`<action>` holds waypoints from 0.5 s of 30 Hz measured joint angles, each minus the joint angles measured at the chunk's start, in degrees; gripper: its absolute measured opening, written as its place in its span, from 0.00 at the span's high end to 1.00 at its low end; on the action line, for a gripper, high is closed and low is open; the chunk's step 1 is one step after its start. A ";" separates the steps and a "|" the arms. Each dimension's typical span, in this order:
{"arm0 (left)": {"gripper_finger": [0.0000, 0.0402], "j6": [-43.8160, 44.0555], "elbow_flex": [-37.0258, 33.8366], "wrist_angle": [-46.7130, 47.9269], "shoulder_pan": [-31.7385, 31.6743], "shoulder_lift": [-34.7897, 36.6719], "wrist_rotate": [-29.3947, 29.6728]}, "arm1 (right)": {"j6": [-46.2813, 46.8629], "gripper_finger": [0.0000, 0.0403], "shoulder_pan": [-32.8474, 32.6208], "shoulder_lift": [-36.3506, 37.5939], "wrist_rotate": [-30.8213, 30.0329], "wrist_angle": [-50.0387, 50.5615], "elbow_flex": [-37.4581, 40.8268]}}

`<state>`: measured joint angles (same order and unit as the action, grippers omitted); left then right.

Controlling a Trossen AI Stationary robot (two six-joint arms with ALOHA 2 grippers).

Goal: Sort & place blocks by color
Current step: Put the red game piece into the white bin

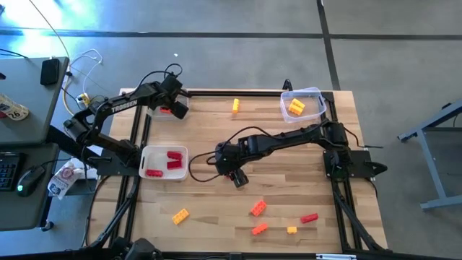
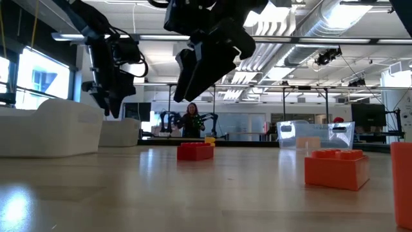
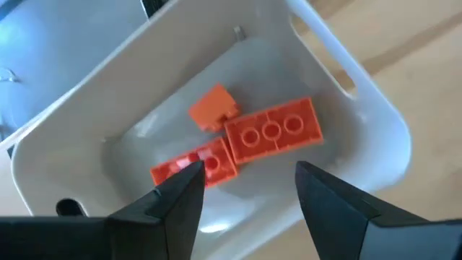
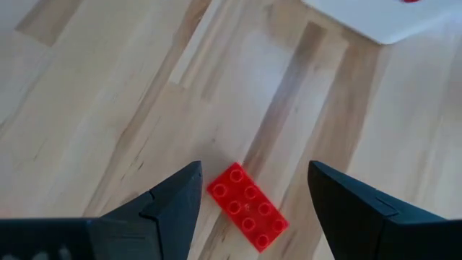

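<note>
My right gripper (image 4: 249, 184) is open and hovers over mid-table (image 1: 237, 178), its fingers standing either side of a red block (image 4: 247, 206) without touching it. The block lies flat on the wood, studs up, and also appears in the low view (image 2: 195, 151). My left gripper (image 3: 245, 191) is open above the far-left white tray (image 3: 361, 108), which holds three blocks (image 3: 271, 132). A second white tray (image 1: 147, 154) holds red blocks (image 1: 173, 160). The clear tub (image 1: 315, 94) holds yellow blocks (image 1: 296, 107). Loose blocks lie near the front edge: yellow (image 1: 180, 215), orange (image 1: 258, 209), red (image 1: 309, 217).
A single yellow block (image 1: 235, 106) lies near the far edge. More loose blocks sit at the front: orange (image 1: 260, 228) and yellow (image 1: 291, 230). A corner of the red-block tray (image 4: 375, 18) lies just beyond my right gripper. A person stands far behind the table (image 2: 191, 119).
</note>
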<state>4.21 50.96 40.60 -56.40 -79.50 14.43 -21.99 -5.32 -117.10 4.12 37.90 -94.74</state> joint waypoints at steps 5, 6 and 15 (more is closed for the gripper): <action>0.49 -1.84 2.61 5.77 0.05 0.00 -2.08 | -2.99 0.41 -0.85 -0.90 -0.01 0.51 0.00; 0.49 -1.85 3.24 6.86 0.07 0.09 -2.25 | -3.65 0.41 -1.04 -1.10 -0.14 0.53 0.00; 0.49 -0.78 4.54 10.61 2.76 3.87 -6.38 | -9.08 0.41 -1.36 -2.81 -1.92 2.93 0.00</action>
<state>3.42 55.51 51.22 -53.64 -75.63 8.06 -31.07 -6.68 -119.92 2.20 40.84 -94.74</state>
